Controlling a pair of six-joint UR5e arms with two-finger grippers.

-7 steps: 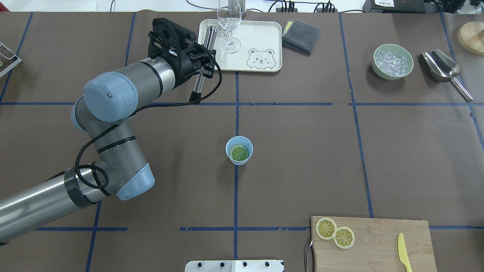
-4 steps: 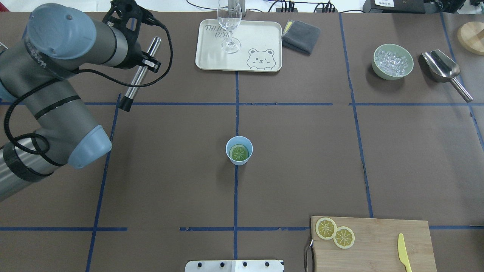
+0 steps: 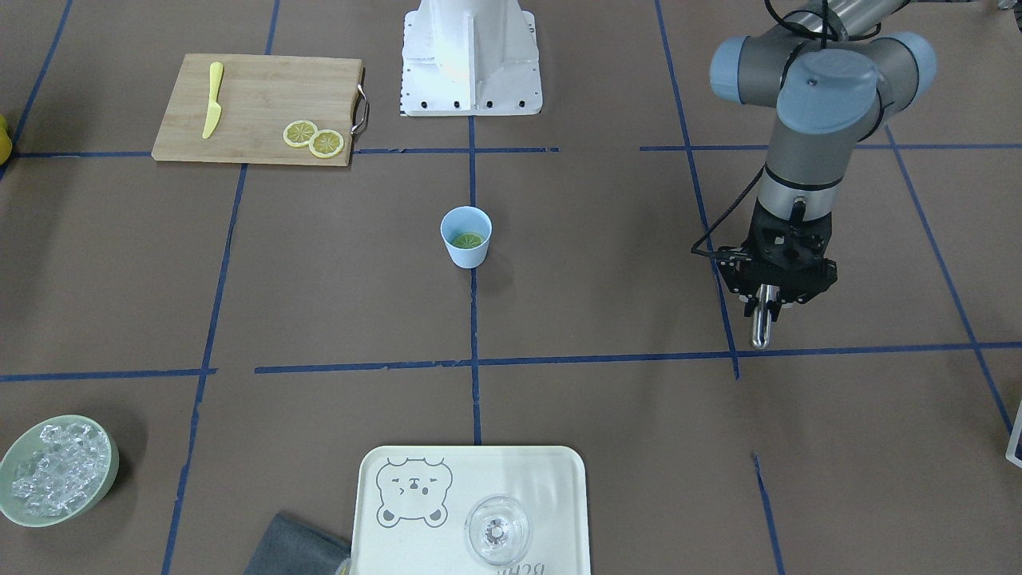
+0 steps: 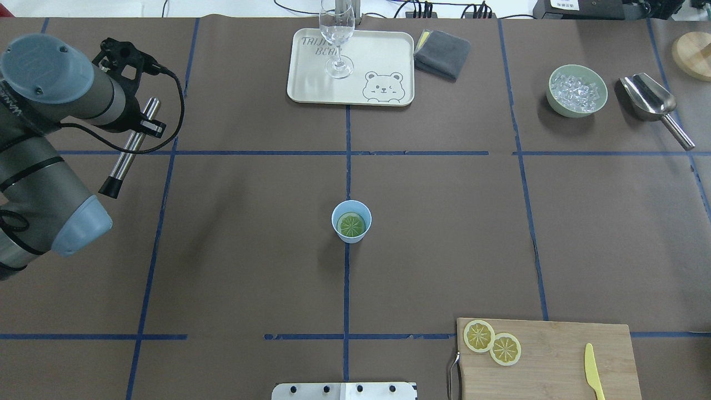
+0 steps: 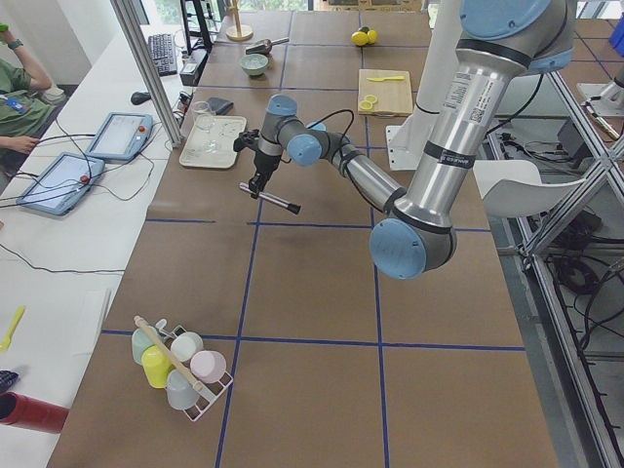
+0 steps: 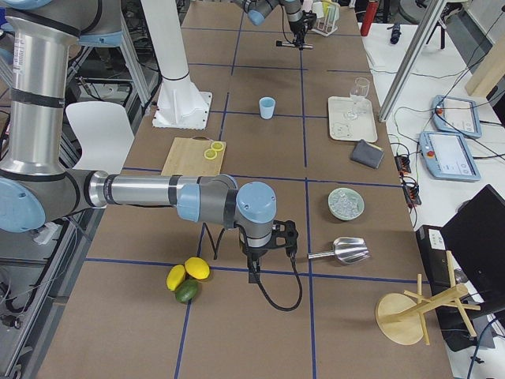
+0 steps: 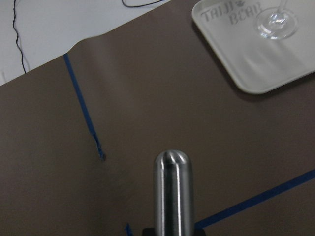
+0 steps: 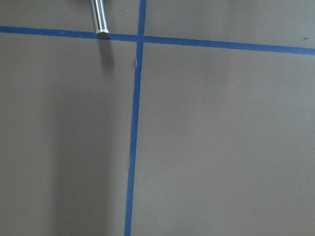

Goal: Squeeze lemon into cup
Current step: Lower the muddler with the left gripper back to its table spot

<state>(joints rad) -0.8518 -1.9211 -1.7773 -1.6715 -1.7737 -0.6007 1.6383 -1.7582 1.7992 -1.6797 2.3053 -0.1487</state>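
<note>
In the upright cup (image 4: 335, 221), the lemon (image 4: 351, 225) lies flat; left pincer (image 4: 147, 125) clamps a steel rod (image 4: 123, 158), right pincer (image 6: 256, 268) gap indiscernible.

A brown table (image 5: 312, 283) crossed by blue tape lines (image 5: 322, 341) spreads beneath the left gripper (image 5: 259, 188). Beyond it runs a white bench (image 5: 88, 244), and behind it stands a white chair (image 5: 512, 185). The light is even.

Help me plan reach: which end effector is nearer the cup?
Left. Left end effector, gripping a rod, is left of the cup; right end effector is farther, beyond the board.
</note>
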